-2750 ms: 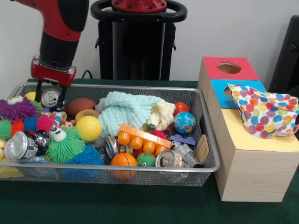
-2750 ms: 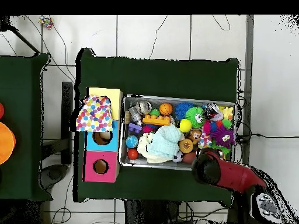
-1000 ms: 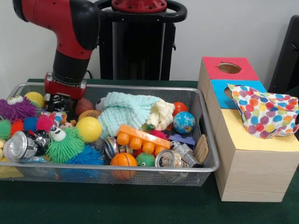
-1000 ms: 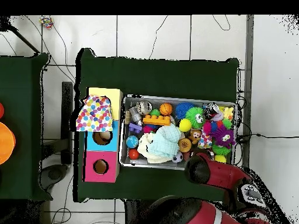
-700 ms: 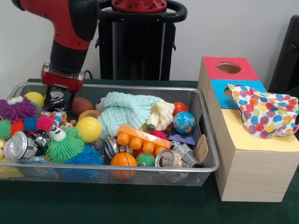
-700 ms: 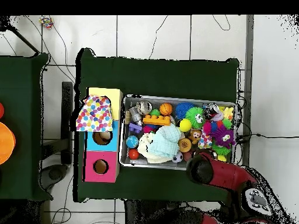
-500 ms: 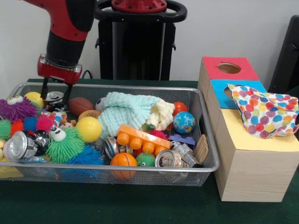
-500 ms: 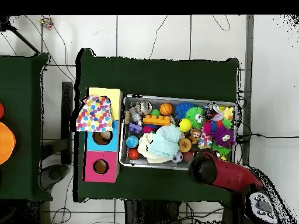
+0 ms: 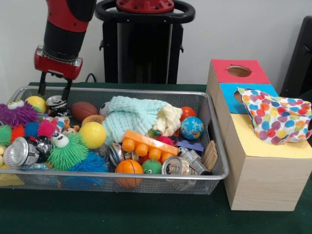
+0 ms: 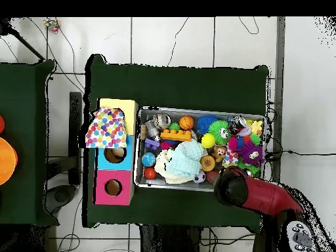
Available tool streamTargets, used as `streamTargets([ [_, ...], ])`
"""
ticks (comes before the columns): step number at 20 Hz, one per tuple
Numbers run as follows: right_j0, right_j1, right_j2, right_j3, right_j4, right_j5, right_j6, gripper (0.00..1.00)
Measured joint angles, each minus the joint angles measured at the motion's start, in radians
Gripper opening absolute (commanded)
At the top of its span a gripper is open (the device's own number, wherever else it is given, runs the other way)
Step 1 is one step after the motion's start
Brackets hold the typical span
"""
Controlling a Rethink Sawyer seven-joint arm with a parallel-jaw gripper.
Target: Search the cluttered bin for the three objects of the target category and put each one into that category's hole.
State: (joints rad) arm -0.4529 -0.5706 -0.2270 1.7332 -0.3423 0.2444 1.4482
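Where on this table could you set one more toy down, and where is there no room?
Free: the green cloth in front of the wire bin, and the bare yellow top of the wooden box below the spotted cloth. Crowded: the bin, packed edge to edge.

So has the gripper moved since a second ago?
Yes. The gripper has risen slightly; its fingertips are still just below the bin rim, beside the can at the back left, jaws open and empty.
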Motion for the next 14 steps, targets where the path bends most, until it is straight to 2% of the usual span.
streamTargets([
  [14,0.045,0.017,0.005,-0.094,0.034,0.145,0.000,1.00],
])
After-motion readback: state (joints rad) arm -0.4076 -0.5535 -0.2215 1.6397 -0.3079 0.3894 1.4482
